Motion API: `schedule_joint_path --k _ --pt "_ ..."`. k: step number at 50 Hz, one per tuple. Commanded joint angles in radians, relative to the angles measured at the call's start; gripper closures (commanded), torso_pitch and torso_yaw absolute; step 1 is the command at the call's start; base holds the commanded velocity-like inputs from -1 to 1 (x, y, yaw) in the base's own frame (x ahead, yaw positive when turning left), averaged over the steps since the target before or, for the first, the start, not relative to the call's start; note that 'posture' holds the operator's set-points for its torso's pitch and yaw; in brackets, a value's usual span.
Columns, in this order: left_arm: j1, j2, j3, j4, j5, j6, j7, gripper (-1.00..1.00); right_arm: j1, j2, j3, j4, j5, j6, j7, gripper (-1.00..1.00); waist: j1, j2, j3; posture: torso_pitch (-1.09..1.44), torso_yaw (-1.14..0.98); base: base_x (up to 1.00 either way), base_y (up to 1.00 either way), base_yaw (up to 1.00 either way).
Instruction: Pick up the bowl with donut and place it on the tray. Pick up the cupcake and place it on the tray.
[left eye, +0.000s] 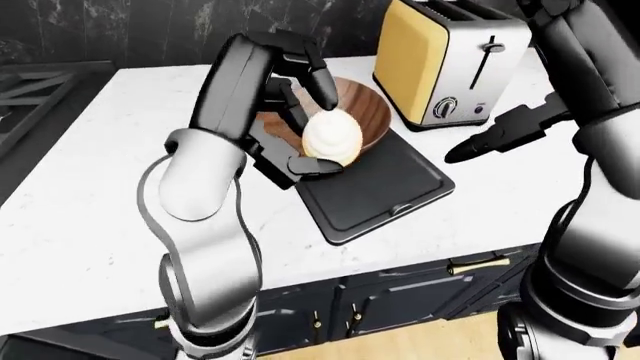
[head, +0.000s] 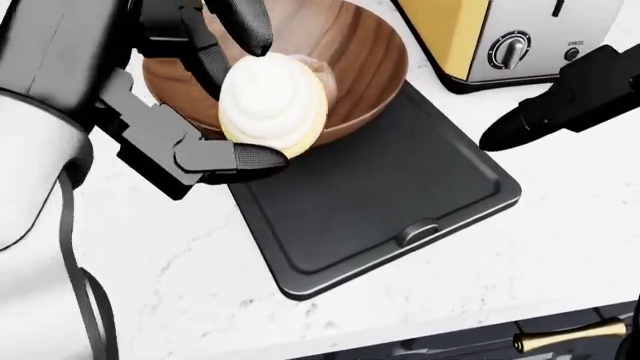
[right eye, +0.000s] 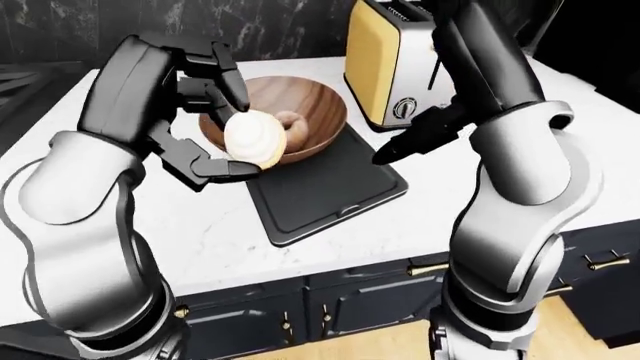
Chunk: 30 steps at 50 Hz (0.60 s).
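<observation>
My left hand (head: 258, 101) is shut on the cupcake (head: 272, 105), a white-frosted cake gripped between the upper fingers and the thumb below. It holds the cupcake in the air over the top left corner of the black tray (head: 400, 195). The wooden bowl (head: 370, 60) stands at the tray's top end, just behind the cupcake, and the donut (right eye: 291, 120) lies inside it. I cannot tell whether the bowl rests fully on the tray. My right hand (head: 520, 127) is open and empty. It hovers above the counter to the right of the tray, its fingers pointing left.
A yellow and chrome toaster (left eye: 450, 60) stands on the white marble counter (left eye: 100, 195) at the upper right, close to the bowl and the right hand. A dark stove (left eye: 40, 90) lies at the far left. Dark cabinet doors with brass handles (left eye: 478, 264) run below the counter edge.
</observation>
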Motion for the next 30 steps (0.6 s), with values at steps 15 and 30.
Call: schedule_joint_path --k 15,30 --pt "0.095 -0.204 -0.051 -0.017 0.230 -0.216 -0.110 1.00 -0.012 -0.031 -0.027 -0.037 0.023 0.004 -0.028 -1.00 0.006 -0.017 -0.031 0.00 0.00 0.00 0.00 0.00" --pt "0.194 -0.242 -0.056 0.044 0.204 -0.342 -0.033 1.00 0.030 -0.021 -0.025 -0.049 0.037 -0.007 -0.048 -1.00 0.006 -0.020 -0.037 0.00 0.00 0.00 0.00 0.00"
